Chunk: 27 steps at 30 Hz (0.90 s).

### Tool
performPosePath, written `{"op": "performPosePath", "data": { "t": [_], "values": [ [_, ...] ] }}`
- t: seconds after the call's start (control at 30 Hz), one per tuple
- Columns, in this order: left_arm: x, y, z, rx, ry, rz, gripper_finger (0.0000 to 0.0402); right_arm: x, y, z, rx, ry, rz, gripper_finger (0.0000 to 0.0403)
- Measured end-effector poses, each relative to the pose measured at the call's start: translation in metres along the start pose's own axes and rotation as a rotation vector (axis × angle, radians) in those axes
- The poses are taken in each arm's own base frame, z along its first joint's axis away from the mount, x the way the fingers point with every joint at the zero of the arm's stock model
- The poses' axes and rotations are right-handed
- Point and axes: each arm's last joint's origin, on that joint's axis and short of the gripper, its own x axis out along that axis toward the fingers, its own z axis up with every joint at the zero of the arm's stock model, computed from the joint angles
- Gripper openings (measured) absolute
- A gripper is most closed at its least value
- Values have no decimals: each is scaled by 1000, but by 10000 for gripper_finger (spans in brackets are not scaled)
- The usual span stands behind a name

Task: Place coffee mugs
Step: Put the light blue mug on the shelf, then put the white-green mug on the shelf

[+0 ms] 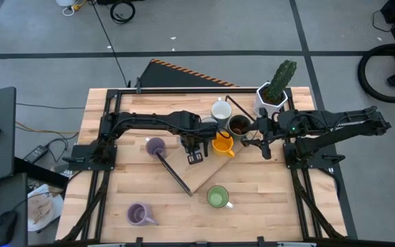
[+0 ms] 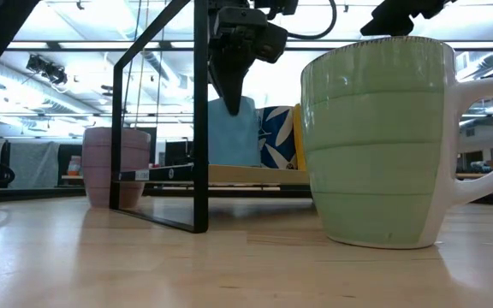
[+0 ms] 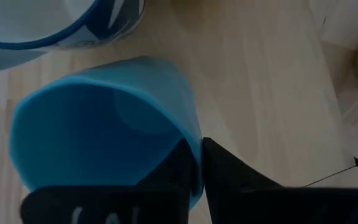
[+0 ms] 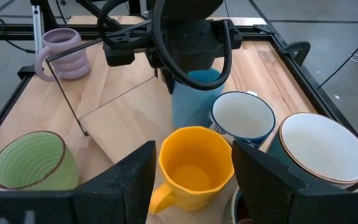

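Left end effector (image 3: 199,163): closed on the rim of the plain blue ceramic mug (image 3: 98,124), one finger inside the wall, one outside; mug upright on the pale wooden board (image 4: 126,109) at mid-tabletop.
Right end effector (image 4: 191,171): open, fingers well above the orange faceted mug (image 4: 194,165), holding nothing.
Neighbours: white mug with blue patterned outside (image 4: 242,118) just beside the blue mug; thin black metal frame (image 2: 197,120) close by.
Risk, rim grip: thin-wall pinch may let the mug tilt or slip when lifted.
Risk, crowding: sideways travel may knock the patterned mug or orange mug.
Risk, arms: both wrists near; collision possible.
Elsewhere: green ribbed mug (image 1: 217,197) and two lilac mugs (image 1: 156,145) stand apart on the tabletop (image 1: 266,206).
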Motion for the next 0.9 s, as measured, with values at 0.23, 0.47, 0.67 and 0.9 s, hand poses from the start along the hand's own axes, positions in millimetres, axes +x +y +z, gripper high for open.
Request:
{"op": "performPosePath", "data": {
  "t": [0.23, 0.47, 0.67, 0.9],
  "values": [
    [0, 0, 1, 0, -13, 20, 80, 0, 0, 0, 7, 0, 0, 216],
    [-2, 0, 0, -9, -14, 18, 116, 0, 0, -1, 4, 9, 0, 216],
    [-23, 1, -9, 35, -23, -5, 118, 0, 0, -2, 3, 22, -1, 216],
    [-61, 7, -32, 78, -32, 26, 119, 0, 0, -4, 1, 39, -2, 216]
  ]
}}
